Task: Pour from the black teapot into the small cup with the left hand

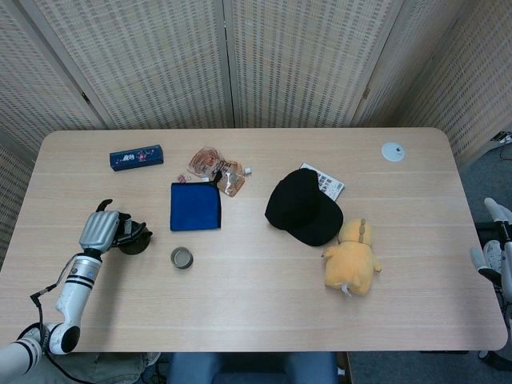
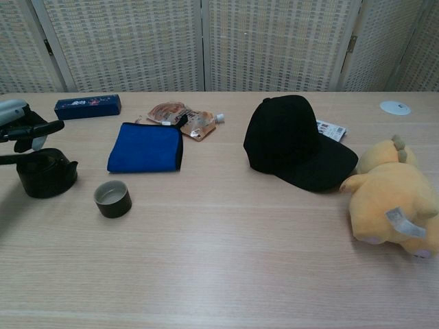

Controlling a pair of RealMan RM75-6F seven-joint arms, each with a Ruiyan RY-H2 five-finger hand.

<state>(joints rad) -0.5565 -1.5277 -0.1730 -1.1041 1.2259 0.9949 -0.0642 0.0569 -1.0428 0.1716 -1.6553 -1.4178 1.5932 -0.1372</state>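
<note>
The black teapot stands on the table near its left edge. My left hand hovers low over the pot from the left. Its dark fingers reach across the pot's top and the thumb sticks out apart from them. I see no closed grip on the handle. The small cup sits on the table just right of the teapot, apart from it. Only part of my right hand shows at the far right, off the table, fingers apart and holding nothing.
A blue cloth lies behind the cup, with a snack pouch and a dark blue box further back. A black cap, a yellow plush toy and a small white disc occupy the right half.
</note>
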